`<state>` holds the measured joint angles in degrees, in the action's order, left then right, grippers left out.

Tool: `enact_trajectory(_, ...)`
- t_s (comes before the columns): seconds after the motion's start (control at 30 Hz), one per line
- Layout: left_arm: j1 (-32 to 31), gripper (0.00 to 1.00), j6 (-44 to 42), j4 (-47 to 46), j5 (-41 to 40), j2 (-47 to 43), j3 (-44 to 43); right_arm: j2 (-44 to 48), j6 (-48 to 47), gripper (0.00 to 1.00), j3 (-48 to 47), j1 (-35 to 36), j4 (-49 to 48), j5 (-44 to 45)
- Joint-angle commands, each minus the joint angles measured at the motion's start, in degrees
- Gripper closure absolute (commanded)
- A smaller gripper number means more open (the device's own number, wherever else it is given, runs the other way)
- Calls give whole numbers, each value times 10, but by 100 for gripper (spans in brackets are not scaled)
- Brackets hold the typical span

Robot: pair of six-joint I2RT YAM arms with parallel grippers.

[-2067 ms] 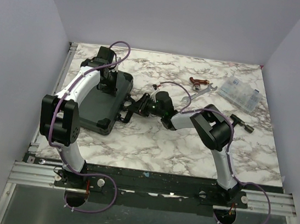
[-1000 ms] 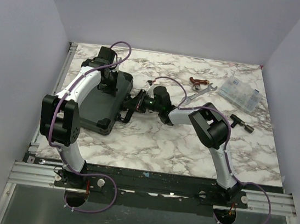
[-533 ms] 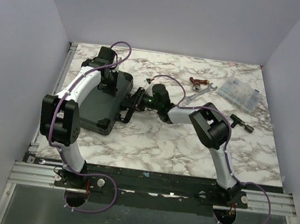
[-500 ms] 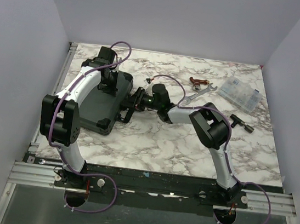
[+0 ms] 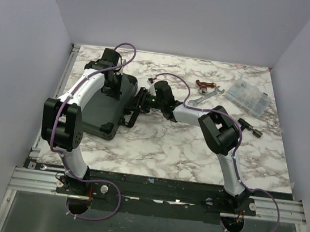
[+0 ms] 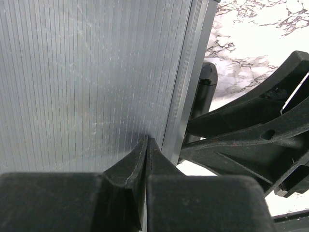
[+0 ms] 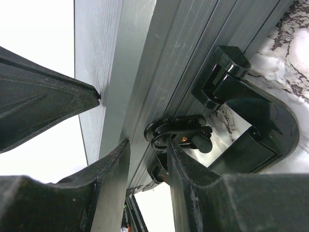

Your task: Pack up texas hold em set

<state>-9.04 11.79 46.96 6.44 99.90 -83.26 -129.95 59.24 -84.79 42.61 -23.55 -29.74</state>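
Observation:
The black briefcase (image 5: pixel 100 107) lies closed and flat at the table's left, with its handle (image 5: pixel 129 117) on its right edge. My left gripper (image 5: pixel 113 86) is shut, its tips pressed on the ribbed lid (image 6: pixel 87 72), with nothing between the fingers (image 6: pixel 140 159). My right gripper (image 5: pixel 140 100) is open at the case's right edge. In the right wrist view its fingers (image 7: pixel 113 164) straddle the rim, and one finger touches the black latch (image 7: pixel 181 133) beside the handle mount (image 7: pixel 260 121). Chips, cards and discs are hidden inside.
A clear compartment box (image 5: pixel 249 97) sits at the far right. A silver wrench (image 5: pixel 208 95) and a red-handled tool (image 5: pixel 204 86) lie behind the right arm. A black T-shaped tool (image 5: pixel 249 127) lies right of it. Walls enclose the table on three sides.
My right gripper has moved away from me along the case's right edge, from near the handle up to the latch. The left arm and the case have not moved.

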Motion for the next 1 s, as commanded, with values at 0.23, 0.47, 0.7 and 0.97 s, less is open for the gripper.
enact_trajectory(0.23,2,100,-15,51,-43,40,19,1,-21,78,-49,33,-86,-5)
enact_trajectory(0.47,2,100,-16,52,-43,43,19,-10,38,94,-2,33,-244,-21)
enact_trajectory(0.7,1,100,-17,54,-45,45,16,0,49,74,-31,33,-183,-14)
enact_trajectory(0.97,-1,100,-18,56,-44,48,17,12,84,74,-7,33,-216,-10)
